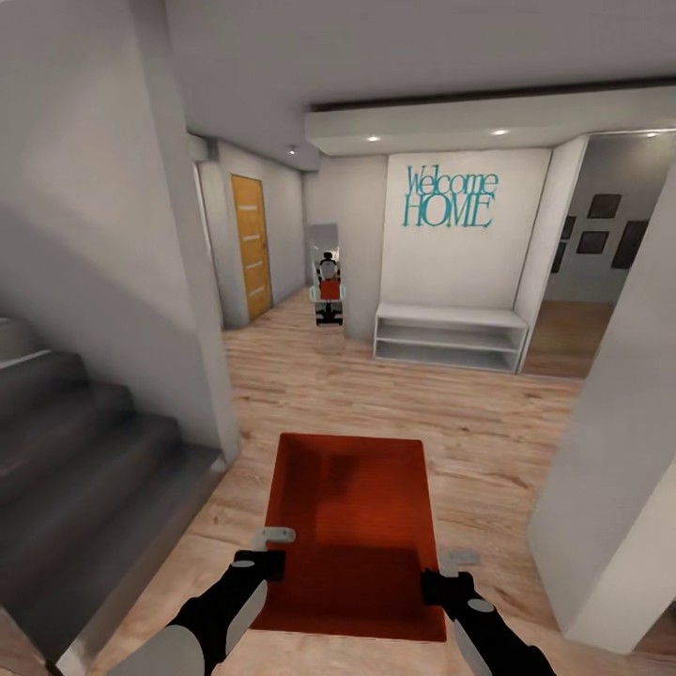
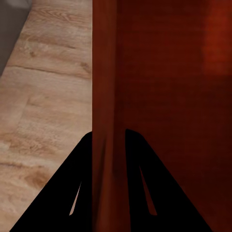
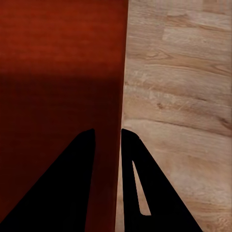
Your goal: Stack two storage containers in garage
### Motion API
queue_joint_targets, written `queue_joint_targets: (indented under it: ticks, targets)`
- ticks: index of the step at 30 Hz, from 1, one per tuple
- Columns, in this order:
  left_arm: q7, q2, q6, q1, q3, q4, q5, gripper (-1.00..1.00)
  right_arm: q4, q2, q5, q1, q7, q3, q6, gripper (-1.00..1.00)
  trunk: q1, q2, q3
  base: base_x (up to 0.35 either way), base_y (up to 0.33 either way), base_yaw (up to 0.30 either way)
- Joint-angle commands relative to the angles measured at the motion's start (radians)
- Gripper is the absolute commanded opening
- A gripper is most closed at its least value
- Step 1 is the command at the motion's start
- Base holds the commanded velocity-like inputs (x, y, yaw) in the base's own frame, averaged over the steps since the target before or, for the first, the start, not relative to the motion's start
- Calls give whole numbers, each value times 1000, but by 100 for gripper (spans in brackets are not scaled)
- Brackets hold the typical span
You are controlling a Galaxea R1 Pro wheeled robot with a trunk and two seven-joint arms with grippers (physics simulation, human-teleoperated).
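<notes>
One orange-red storage container hangs low in front of me over light wood planks, held level between both arms. My left gripper is shut on its left wall, and in the left wrist view the dark fingers straddle that wall of the container. My right gripper is shut on the right wall; the right wrist view shows its fingers pinching the rim of the container. The garage and its floor are out of view.
Grey stairs and a white wall corner stand close on the left, another white wall close on the right. Ahead lie open plank floor, a white bench shelf, a mirror, an orange door and a right-hand opening.
</notes>
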Motion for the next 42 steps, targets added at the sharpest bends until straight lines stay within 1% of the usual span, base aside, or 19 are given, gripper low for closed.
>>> queue_joint_targets:
  ticks: [1,29,42]
  targets:
    - [-42,-45,4,0,-30,-45,11,-100,4,0,-4,0,-4,8,69,-100,1,-1,-1,334,0,0]
    - [-48,-47,4,0,-30,-45,12,-100,7,0,-3,0,-4,8,69,-100,1,-1,-1,334,0,0]
    - [-48,-47,4,0,-30,-60,12,-100,7,0,-2,0,-4,8,69,-100,1,-1,-1,334,0,0]
